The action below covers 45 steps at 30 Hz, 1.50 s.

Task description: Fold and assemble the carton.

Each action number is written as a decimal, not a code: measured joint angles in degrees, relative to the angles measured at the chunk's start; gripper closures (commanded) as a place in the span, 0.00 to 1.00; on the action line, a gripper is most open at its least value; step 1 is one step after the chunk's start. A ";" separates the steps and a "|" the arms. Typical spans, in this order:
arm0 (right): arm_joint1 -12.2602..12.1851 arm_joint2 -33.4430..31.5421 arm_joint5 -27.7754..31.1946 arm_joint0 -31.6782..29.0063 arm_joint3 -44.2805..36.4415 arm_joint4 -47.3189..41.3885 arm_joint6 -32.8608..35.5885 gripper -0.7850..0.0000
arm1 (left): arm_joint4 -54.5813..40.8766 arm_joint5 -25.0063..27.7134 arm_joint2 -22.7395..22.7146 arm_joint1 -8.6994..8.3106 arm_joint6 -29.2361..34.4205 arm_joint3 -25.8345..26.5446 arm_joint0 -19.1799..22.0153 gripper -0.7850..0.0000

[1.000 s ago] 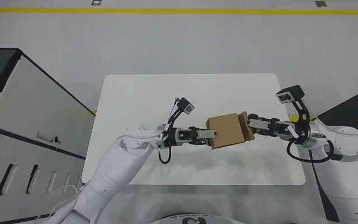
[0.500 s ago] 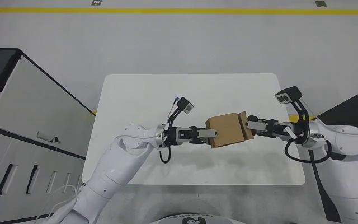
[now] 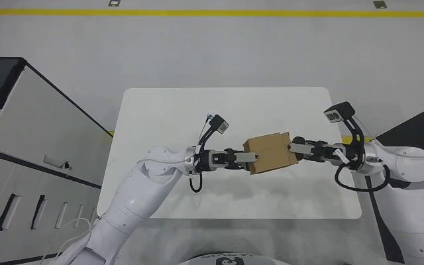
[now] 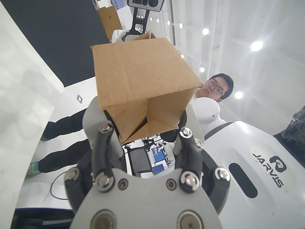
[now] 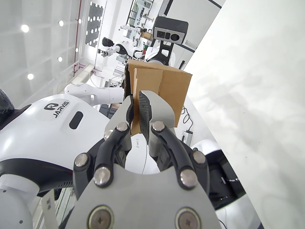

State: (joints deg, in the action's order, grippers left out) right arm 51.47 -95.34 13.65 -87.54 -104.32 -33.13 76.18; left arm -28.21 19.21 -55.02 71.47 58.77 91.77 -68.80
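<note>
A brown cardboard carton (image 3: 270,153) is held over the middle of the white table (image 3: 199,112) between my two arms. My left gripper (image 3: 250,159) is shut on the carton's left end. In the left wrist view its fingers (image 4: 190,120) clamp the carton (image 4: 140,82) from both sides, where folded flaps meet. My right gripper (image 3: 294,147) is at the carton's right end. In the right wrist view this gripper (image 5: 136,101) is shut on a thin end flap (image 5: 134,117) of the carton (image 5: 166,89). The flap lies nearly flat against the end.
A grey cabinet (image 3: 46,126) stands left of the table. The table has bare surface all around the carton, with its front edge (image 3: 232,217) near the arms. A yellow line (image 3: 212,12) crosses the floor beyond.
The right gripper has closed fully on the flap, which has gone from sticking out to nearly flat on the end. The left gripper and carton body have barely moved.
</note>
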 measured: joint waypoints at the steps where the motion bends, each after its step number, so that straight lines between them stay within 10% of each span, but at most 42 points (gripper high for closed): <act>1: -0.01 0.05 -0.04 0.03 0.01 -0.01 0.01 1.00 | 0.00 0.02 0.01 -0.01 0.03 0.00 0.02 1.00; 45: -0.36 -0.17 0.91 -0.17 0.56 -1.85 -0.28 0.85 | -0.79 0.02 1.29 0.08 -0.07 -0.99 1.06 1.00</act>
State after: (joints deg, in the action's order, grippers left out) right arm 51.11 -95.50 14.56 -87.71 -103.76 -34.97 75.90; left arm -29.01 19.23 -53.72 71.55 58.70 90.78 -67.74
